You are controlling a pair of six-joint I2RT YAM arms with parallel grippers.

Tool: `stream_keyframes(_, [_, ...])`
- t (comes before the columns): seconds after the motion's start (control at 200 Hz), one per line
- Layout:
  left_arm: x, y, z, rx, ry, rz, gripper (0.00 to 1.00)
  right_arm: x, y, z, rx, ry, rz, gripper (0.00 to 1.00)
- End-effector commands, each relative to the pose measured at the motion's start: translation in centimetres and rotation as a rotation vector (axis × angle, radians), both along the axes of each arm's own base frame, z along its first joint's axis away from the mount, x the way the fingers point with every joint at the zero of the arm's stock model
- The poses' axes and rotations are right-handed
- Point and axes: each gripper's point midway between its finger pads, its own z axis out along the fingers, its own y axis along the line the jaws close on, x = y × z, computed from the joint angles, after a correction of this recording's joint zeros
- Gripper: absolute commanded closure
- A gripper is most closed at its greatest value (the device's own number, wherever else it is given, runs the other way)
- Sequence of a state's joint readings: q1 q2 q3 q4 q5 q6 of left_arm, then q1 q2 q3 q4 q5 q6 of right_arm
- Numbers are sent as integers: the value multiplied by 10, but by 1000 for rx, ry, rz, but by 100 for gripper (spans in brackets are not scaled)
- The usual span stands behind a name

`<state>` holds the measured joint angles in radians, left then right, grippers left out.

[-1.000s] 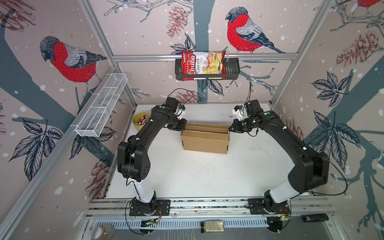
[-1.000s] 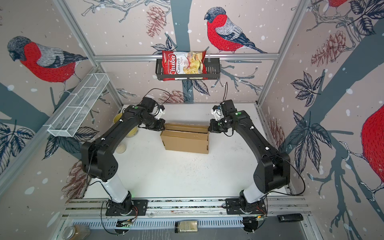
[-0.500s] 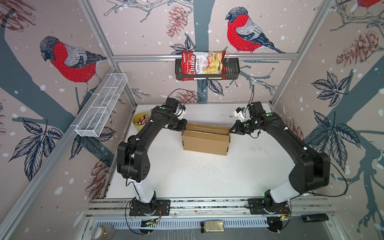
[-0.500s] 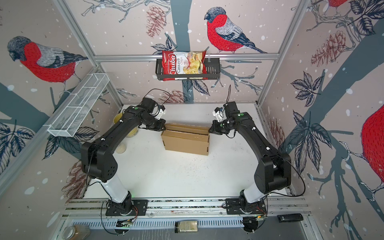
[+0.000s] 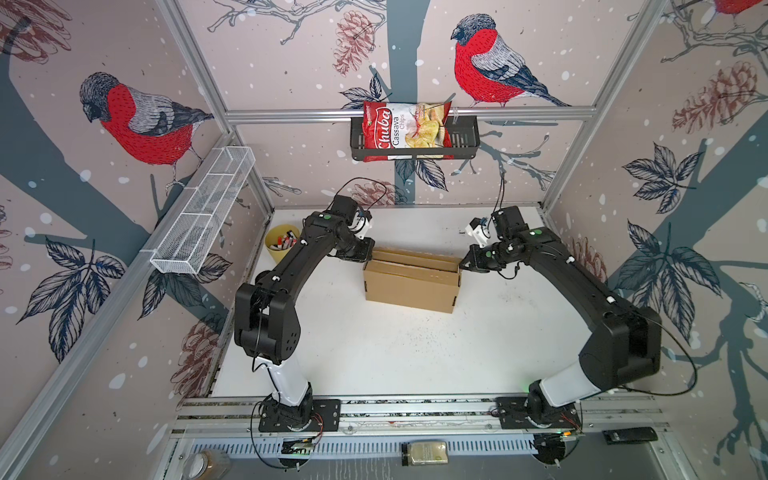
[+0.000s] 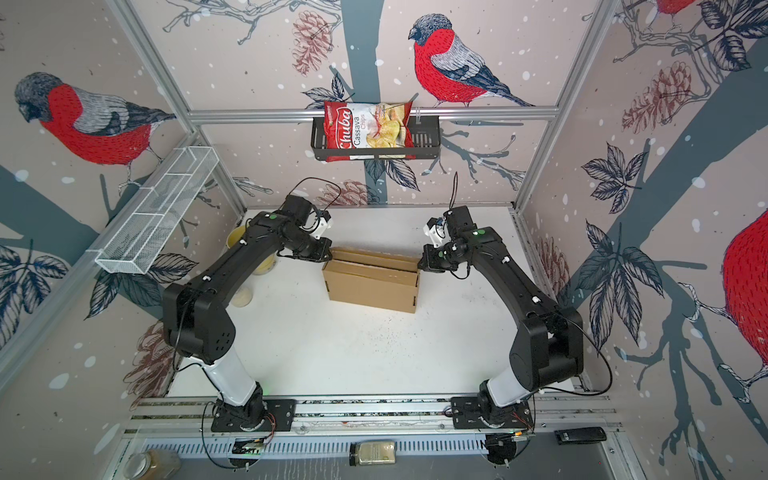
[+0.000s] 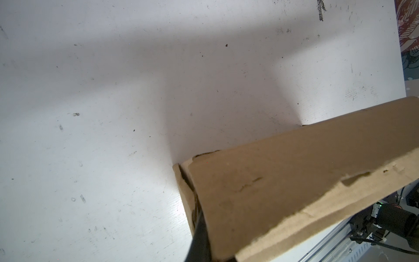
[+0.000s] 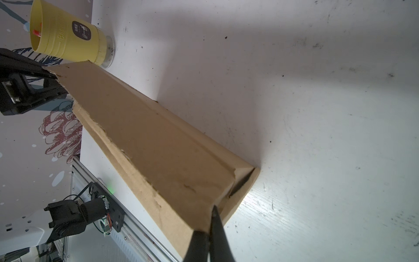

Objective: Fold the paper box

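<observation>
My right claw (image 5: 463, 266) has sunk slightly at the box's (image 5: 409, 286) far right corner, and my left claw (image 5: 367, 256) sits at the far left. Both are closed tight, with the lid still gaping open between them. I can't tell whether either pinches cardboard.

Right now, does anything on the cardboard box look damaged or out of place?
Yes. The paper box has a ragged, torn long edge, and its corner at the right gripper looks crushed and gaping.
</observation>
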<state>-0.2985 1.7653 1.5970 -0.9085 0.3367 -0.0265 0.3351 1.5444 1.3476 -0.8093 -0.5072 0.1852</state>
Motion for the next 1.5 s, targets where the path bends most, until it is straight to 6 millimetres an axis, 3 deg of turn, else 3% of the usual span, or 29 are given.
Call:
stream_keyframes(0.0, [-17, 11, -16, 59, 92, 16, 100, -12, 3, -3, 3, 50, 10, 100])
stream_keyframes(0.42, [-19, 11, -18, 57, 95, 19, 100, -19, -7, -18, -108, 14, -52, 100])
stream_keyframes(0.635, [-19, 11, -19, 57, 99, 23, 100, -17, -2, -5, -83, -59, -93, 100])
stream_keyframes(0.861, [-19, 12, -19, 55, 92, 34, 100, -25, 5, -7, -79, -65, -87, 98])
stream_keyframes(1.101, [-24, 13, -21, 52, 93, 35, 100, -19, 5, 3, -26, -87, -57, 77])
stream_keyframes(1.391, [-29, 14, -27, 56, 108, 24, 100, -9, -1, 35, 111, -169, -11, 57])
stream_keyframes(1.491, [-29, 13, -27, 54, 107, 22, 100, -11, -7, 48, 127, -269, 12, 51])
